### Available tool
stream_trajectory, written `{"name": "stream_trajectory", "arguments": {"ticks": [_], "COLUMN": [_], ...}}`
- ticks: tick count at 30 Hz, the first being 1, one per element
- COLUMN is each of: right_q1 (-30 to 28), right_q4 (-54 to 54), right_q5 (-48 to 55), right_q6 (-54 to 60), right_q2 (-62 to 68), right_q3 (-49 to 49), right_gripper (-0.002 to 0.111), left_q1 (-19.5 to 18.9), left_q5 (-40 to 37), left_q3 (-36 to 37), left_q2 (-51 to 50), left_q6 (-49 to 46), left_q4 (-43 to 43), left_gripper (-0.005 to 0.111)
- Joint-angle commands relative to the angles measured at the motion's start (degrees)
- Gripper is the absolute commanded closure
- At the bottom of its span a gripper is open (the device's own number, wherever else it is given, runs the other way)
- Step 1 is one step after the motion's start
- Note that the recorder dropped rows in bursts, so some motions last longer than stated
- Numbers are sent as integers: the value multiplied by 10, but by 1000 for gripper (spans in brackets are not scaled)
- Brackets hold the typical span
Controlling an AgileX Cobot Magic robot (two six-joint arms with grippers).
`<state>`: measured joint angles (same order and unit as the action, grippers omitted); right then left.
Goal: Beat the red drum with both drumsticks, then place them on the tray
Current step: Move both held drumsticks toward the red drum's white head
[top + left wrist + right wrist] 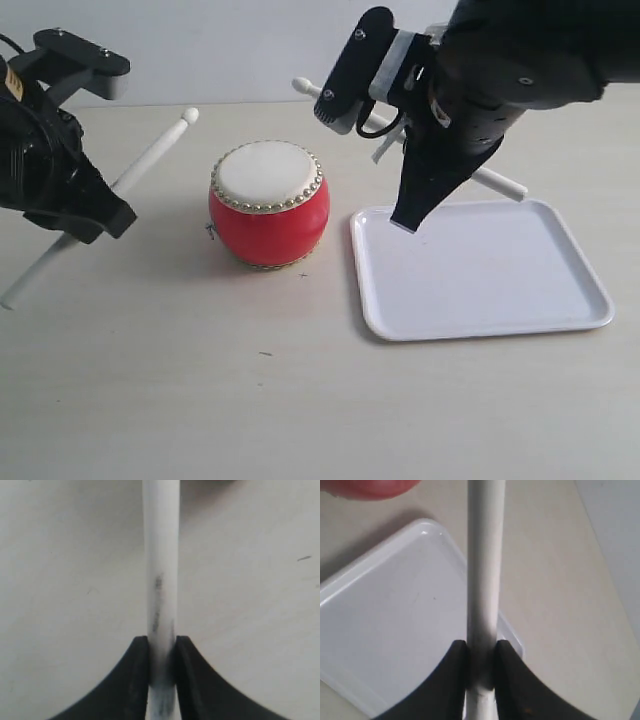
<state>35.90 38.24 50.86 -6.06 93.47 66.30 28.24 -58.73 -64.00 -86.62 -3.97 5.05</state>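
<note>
The red drum (268, 205), with a cream skin top and gold studs, stands left of the white tray (480, 265). My left gripper (105, 215) (162, 645) is shut on one drumstick (155, 150) (161, 555), which slants up with its rounded tip left of the drum and apart from it. My right gripper (408, 215) (481, 647) is shut on the other drumstick (495, 180) (485, 555) and hangs above the tray's (395, 605) far left corner. That stick lies crosswise behind the gripper, its tip behind the drum. A red edge of the drum (365, 487) shows in the right wrist view.
The pale tabletop (200, 400) stretches in front of the drum and tray. A light wall (230, 50) bounds the back edge. The black arms fill the upper left and upper right of the exterior view.
</note>
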Motion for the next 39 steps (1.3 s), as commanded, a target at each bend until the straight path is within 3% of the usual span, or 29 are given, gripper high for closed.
{"name": "stream_trajectory", "arguments": {"ticks": [1, 12, 21, 39], "right_q1": [1, 1, 1, 27], "right_q4": [-9, -116, -74, -22], "right_q5": [81, 104, 122, 139], "right_q6": [4, 22, 78, 146], "right_q2": [57, 112, 151, 159], "right_q3": [57, 147, 155, 187], "right_gripper": [108, 108, 108, 108], "left_q1": [-3, -3, -2, 8], "left_q5": [-59, -65, -83, -69], "left_q3": [-34, -63, -104, -104], "left_q2": [-28, -94, -102, -120], "left_q6": [14, 14, 14, -49], "left_q4": [36, 61, 61, 30], "left_gripper": [107, 107, 107, 107]}}
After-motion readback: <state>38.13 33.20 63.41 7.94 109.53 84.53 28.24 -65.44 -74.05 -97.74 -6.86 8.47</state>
